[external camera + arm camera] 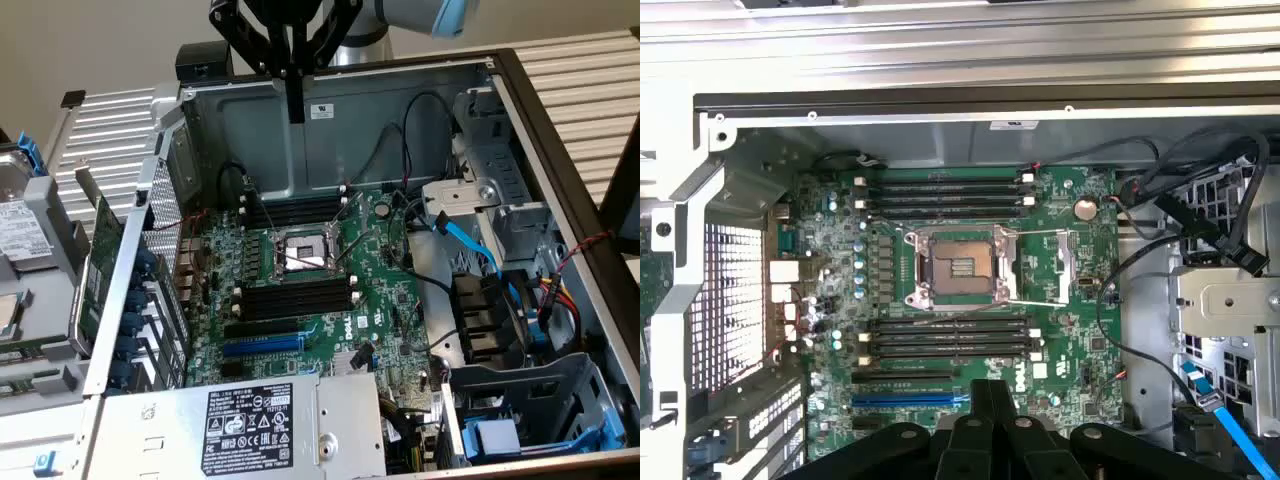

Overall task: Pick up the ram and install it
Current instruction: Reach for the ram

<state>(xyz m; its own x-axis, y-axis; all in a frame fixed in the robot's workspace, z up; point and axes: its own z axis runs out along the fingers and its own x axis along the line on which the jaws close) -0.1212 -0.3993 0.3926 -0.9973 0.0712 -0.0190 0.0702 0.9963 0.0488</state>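
Exterior view: closed gripper (296,112) above the motherboard (392,312) inside the case (250,135).

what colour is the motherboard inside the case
Green. The motherboard shows best in the wrist view, which looks straight down on it.

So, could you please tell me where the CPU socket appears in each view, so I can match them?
Exterior view: the CPU socket sits mid-board, between two banks of black memory slots.
Wrist view: the CPU socket is at the picture's centre, between the same two banks.
Shared landmark: the blue expansion slot, just past one memory bank.
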